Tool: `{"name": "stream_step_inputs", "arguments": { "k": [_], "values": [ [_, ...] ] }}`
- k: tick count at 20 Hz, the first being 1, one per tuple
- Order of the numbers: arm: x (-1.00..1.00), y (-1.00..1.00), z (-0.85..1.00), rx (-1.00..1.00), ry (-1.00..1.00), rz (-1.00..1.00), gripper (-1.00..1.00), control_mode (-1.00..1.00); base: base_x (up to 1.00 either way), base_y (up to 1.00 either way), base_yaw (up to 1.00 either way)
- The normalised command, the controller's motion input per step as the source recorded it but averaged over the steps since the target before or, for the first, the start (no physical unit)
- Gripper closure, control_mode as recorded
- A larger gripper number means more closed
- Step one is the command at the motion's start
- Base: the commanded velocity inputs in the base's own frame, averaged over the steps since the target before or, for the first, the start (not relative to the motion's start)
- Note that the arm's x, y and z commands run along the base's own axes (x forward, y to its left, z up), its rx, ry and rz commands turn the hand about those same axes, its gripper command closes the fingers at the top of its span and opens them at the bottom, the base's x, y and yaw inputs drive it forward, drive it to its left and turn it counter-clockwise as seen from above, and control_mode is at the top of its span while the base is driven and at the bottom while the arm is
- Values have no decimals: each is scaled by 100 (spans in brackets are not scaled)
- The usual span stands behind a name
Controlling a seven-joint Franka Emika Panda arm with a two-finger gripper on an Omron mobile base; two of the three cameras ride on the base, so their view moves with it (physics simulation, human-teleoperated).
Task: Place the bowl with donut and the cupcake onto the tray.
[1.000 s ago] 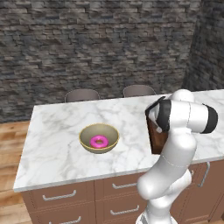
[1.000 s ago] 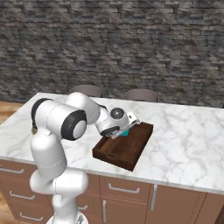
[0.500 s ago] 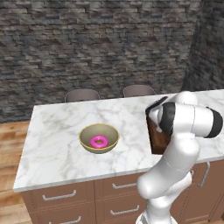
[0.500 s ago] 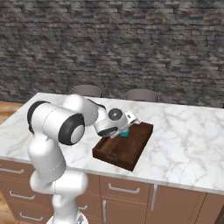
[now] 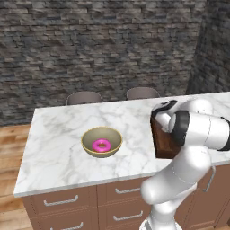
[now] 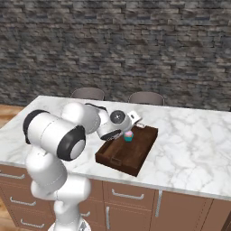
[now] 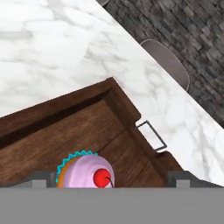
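Note:
The tan bowl point(image 5: 102, 141) stands on the marble counter with the pink donut point(image 5: 102, 145) inside it, well left of the arm. On the dark brown wooden tray point(image 6: 128, 155), near its far end, sits the cupcake point(image 6: 129, 136) with its teal wrapper and pink frosting. My gripper point(image 6: 127, 131) hangs just above it, open. In the hand view the cupcake point(image 7: 85, 171) rests on the tray floor point(image 7: 65, 135) between the fingertips point(image 7: 43, 177), which stand wide apart; the right one is well clear of it. In the left base view my arm covers most of the tray point(image 5: 164, 143).
Two grey chair backs point(image 6: 88, 93) point(image 6: 146, 98) rise behind the counter, in front of a dark stone wall. A metal handle point(image 7: 152, 135) sticks out from the tray's end. Bare marble point(image 5: 58, 148) surrounds the bowl; drawers run below the counter's front edge.
The arm's elbow has swung lower and nearer the camera. The hand stays over the tray's far end, and the cupcake has not moved.

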Motion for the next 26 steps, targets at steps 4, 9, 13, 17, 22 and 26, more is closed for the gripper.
{"name": "stream_step_inputs", "arguments": {
  "k": [4,9,13,17,22,26],
  "values": [
    [0,16,58,11,0,0,-100,-100,0,0,0],
    [0,26,55,23,0,-3,-100,-100,0,0,0],
    [0,28,43,24,6,-6,-100,-100,0,0,0],
    [0,32,19,21,15,-8,-100,-100,0,0,0],
    [0,31,0,15,20,-6,-100,-100,0,0,0],
    [0,25,0,10,9,-1,-100,-100,0,0,0]
  ]
}}
